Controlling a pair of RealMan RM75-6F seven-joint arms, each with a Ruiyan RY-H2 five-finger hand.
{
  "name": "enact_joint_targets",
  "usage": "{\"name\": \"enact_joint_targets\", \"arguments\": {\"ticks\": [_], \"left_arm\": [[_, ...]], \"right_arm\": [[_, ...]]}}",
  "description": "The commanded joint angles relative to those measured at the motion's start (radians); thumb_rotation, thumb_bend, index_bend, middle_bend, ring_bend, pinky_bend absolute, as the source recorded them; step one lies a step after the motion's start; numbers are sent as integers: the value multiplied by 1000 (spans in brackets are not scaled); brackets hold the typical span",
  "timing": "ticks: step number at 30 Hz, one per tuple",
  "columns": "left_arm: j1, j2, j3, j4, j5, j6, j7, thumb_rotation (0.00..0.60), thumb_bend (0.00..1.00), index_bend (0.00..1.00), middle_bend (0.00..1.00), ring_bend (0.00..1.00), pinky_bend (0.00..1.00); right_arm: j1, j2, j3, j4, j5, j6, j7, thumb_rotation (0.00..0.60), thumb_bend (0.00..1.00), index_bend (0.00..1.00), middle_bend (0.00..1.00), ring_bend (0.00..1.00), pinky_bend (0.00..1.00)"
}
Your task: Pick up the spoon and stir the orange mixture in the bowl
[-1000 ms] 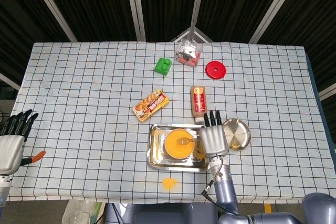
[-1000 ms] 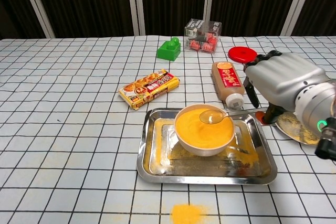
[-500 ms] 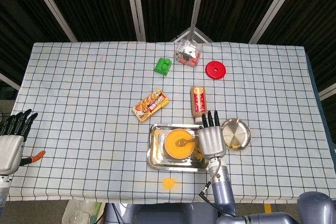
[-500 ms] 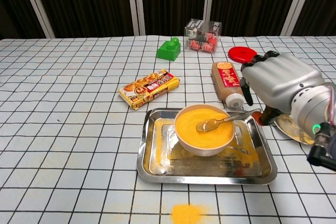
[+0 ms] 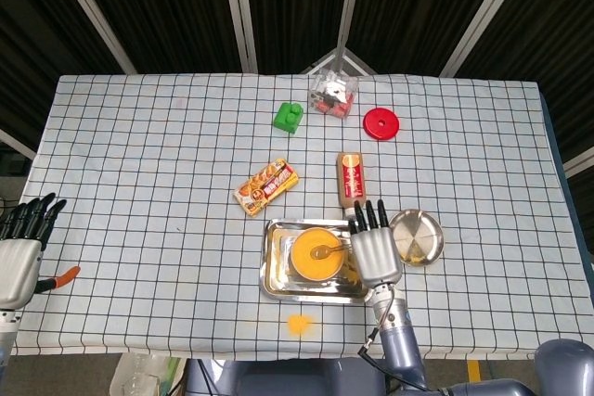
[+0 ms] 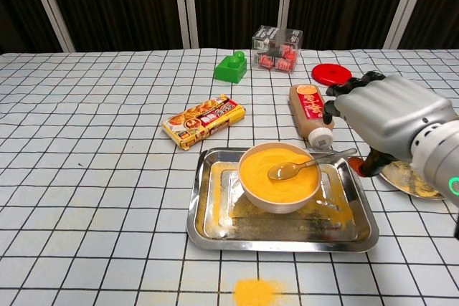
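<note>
From the head camera, your right hand (image 5: 374, 246) sits over the right edge of the steel tray (image 5: 275, 280), fingers (image 5: 370, 215) straight and slightly apart, pointing away from you, holding nothing. The spoon (image 5: 327, 250) lies just to its left, bowl end resting in the orange mixture (image 5: 308, 261) of the white bowl (image 5: 317, 276), handle running toward the hand. You can't tell here whether the handle touches the palm. A round metal dish (image 5: 420, 238) lies just right of the hand, and a brown bottle (image 5: 350, 178) just beyond the fingertips. Your left hand (image 5: 20, 249) is well off at the table's left edge, fingers extended and empty, its orange-tipped thumb out to the side.

From the chest camera, your right hand (image 6: 391, 117) hovers to the right of the bowl (image 6: 278, 193), fingers spread, gripping nothing. The spoon (image 6: 297, 167) leans on the bowl's rim, its handle tip ending just short of the hand with a visible gap. A patch of spilled orange powder (image 6: 257, 291) lies on the cloth in front of the tray (image 6: 280, 238)
</note>
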Motion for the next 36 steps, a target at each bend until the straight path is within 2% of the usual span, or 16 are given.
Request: {"name": "enact_joint_targets", "arguments": {"ticks": [1, 9, 22, 36], "left_arm": [[1, 0, 0, -1, 1, 2, 1, 600, 0, 0, 0, 0, 0], [1, -1, 1, -1, -1, 1, 4, 600, 0, 0, 0, 0, 0], [0, -2, 2, -1, -4, -4, 6, 600, 0, 0, 0, 0, 0], [1, -1, 2, -3, -3, -1, 3, 600, 0, 0, 0, 0, 0]], "right_arm": [[-5, 8, -11, -6, 9, -4, 2, 600, 425, 265, 72, 0, 0], [-16, 19, -29, -5, 20, -15, 33, 600, 424, 294, 71, 0, 0], [-28, 29, -58, -10, 16, -18, 57, 600, 425, 400, 72, 0, 0], [-26, 27, -75, 2, -68, -33, 121, 600, 425, 403, 74, 0, 0]]}}
